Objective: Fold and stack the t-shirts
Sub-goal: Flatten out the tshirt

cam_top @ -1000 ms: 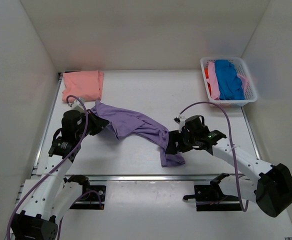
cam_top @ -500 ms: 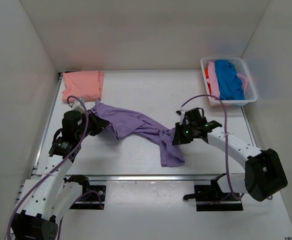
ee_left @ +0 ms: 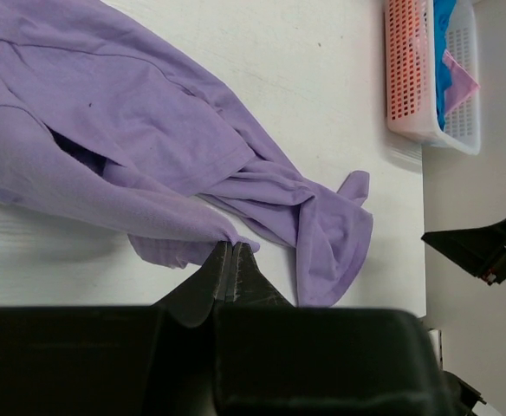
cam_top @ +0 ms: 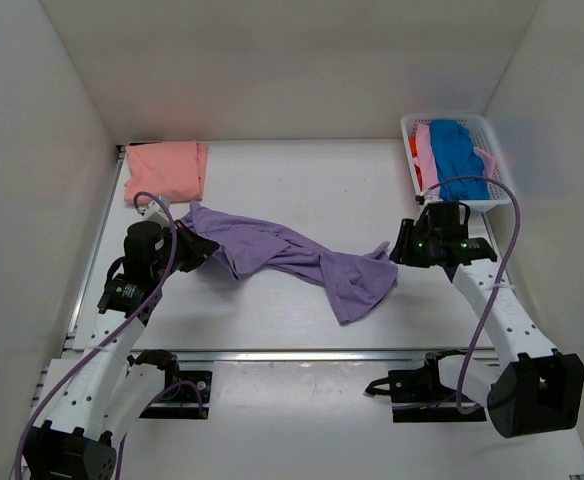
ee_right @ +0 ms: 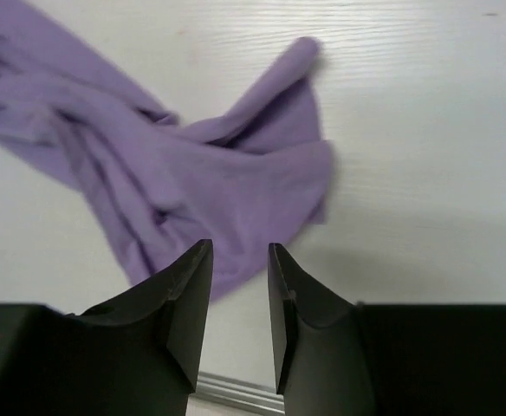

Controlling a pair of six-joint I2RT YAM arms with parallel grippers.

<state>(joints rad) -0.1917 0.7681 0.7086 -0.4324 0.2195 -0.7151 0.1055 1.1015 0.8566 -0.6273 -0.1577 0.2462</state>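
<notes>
While my left gripper [ee_left: 231, 253] is clamped shut on an edge of the lavender t-shirt [cam_top: 292, 258] and my right gripper [ee_right: 238, 260] hangs with jaws apart and empty just beside its crumpled end, the shirt lies twisted like a rope across the table [cam_top: 302, 180], so I judge I should pinch a true corner on the right and draw both ends apart until it lies flat. Its lower flap lies near the front rail [cam_top: 302, 354], so I would spread toward the bare middle, short of the folded salmon-pink t-shirt [cam_top: 167, 170] far left and the basket [cam_top: 472, 205] holding more t-shirts [cam_top: 455, 160] far right
</notes>
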